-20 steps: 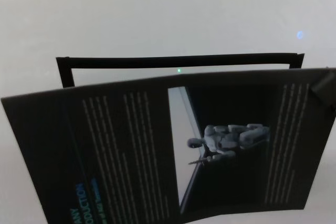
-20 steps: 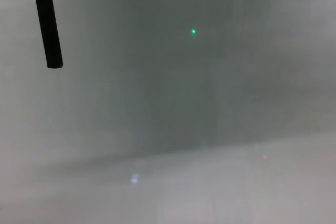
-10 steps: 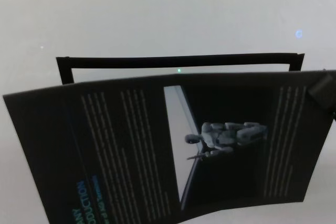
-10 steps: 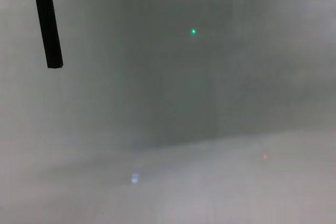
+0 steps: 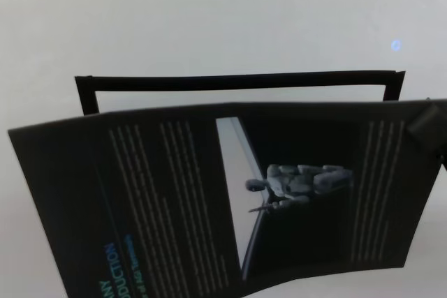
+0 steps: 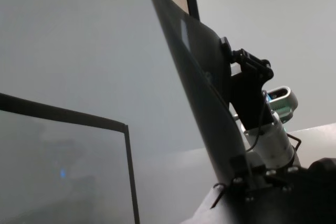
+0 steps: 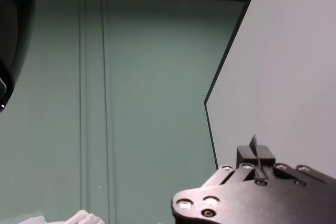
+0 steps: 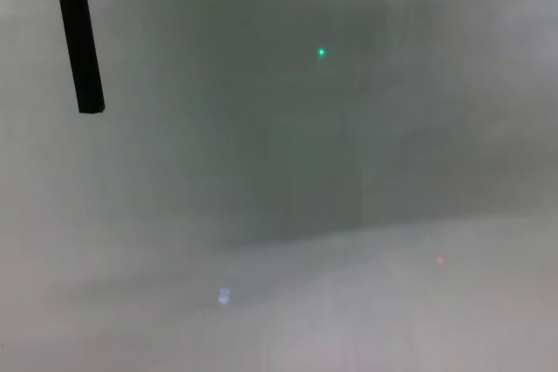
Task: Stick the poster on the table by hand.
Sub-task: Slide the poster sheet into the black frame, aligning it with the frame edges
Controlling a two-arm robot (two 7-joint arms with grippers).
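Observation:
The poster (image 5: 174, 200), a black glossy sheet with white text columns and a dark picture panel, hangs raised over the pale grey table (image 5: 209, 12). Part of its heading (image 5: 106, 270) shows at its lower left. My right gripper (image 5: 427, 122) is shut on the poster's upper right corner; it also shows in the left wrist view (image 6: 247, 74), clamped on the sheet's edge. In the right wrist view the sheet's thin edge (image 7: 255, 148) sits between the jaws, beside its pale back (image 7: 289, 66). My left gripper (image 6: 242, 170) grips the poster's other edge (image 6: 199, 98); it is out of the head view.
A thin black rectangular frame (image 5: 237, 80) lies behind the poster's top edge. One of its upright bars (image 8: 80, 50) shows in the chest view, and more of it shows in the left wrist view (image 6: 128, 171). A green wall (image 7: 105, 103) shows in the right wrist view.
The poster has shifted slightly: its upper right corner sits a little lower and its left edge a little further right. Both grippers keep their hold.

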